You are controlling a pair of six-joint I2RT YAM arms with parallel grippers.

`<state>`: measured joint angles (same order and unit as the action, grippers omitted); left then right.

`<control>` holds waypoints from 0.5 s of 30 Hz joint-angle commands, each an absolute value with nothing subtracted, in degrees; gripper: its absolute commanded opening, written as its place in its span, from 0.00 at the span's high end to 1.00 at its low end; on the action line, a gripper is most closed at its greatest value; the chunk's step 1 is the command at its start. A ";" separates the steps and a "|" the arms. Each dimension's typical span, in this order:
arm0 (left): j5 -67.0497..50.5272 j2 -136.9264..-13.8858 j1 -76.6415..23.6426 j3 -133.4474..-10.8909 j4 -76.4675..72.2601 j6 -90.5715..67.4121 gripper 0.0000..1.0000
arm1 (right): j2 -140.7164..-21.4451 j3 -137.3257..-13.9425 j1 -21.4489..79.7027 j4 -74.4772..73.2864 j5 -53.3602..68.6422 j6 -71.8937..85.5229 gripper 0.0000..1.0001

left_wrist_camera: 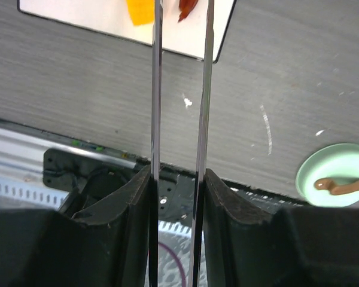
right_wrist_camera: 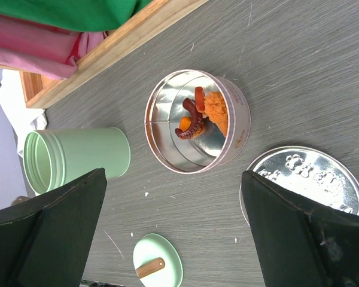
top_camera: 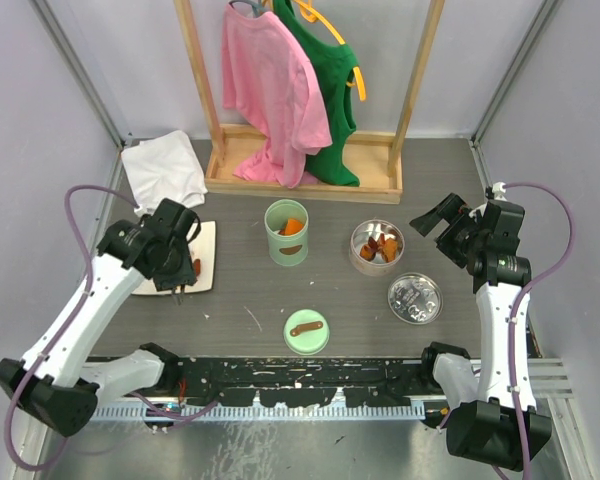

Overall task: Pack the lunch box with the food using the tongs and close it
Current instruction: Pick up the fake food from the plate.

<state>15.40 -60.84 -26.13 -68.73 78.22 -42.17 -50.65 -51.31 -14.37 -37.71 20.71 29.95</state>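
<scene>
My left gripper (top_camera: 175, 270) (left_wrist_camera: 178, 179) is shut on the tongs (left_wrist_camera: 157, 89), whose two thin metal arms run up between the fingers and stand slightly apart. The tong tips reach over a white plate (top_camera: 206, 250) (left_wrist_camera: 107, 21) holding food: an orange piece (left_wrist_camera: 140, 11) and a red piece (left_wrist_camera: 187, 7). More food (top_camera: 292, 227) lies in an open green canister (top_camera: 286, 240) (right_wrist_camera: 78, 158). A round open tin (top_camera: 377, 242) (right_wrist_camera: 167, 128) also holds food (right_wrist_camera: 200, 116). Which one is the lunch box I cannot tell. My right gripper (top_camera: 435, 222) (right_wrist_camera: 173, 176) hangs open and empty above the table near the tin.
A green lid with a wooden handle (top_camera: 306, 331) (left_wrist_camera: 338, 176) (right_wrist_camera: 157, 263) lies near the front edge. The tin's silver lid (top_camera: 414, 298) (right_wrist_camera: 311, 179) lies right of it. A wooden clothes rack (top_camera: 305, 180) with pink and green shirts stands at the back, a white cloth (top_camera: 162, 165) back left.
</scene>
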 commanded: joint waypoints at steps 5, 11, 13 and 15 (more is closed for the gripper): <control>9.25 -67.06 -23.07 -67.54 81.91 -36.09 0.64 | -50.22 -52.28 -14.50 -34.53 21.67 30.32 0.00; 12.03 -65.99 -20.53 -69.18 83.15 -36.02 0.60 | -50.53 -52.21 -14.57 -34.46 21.59 30.16 0.00; 13.62 -65.64 -20.32 -69.72 83.51 -36.68 0.60 | -50.71 -52.13 -14.56 -34.45 21.79 30.29 0.00; 14.81 -65.42 -20.30 -70.18 83.89 -37.44 0.59 | -50.71 -52.04 -14.57 -34.28 21.91 30.26 0.00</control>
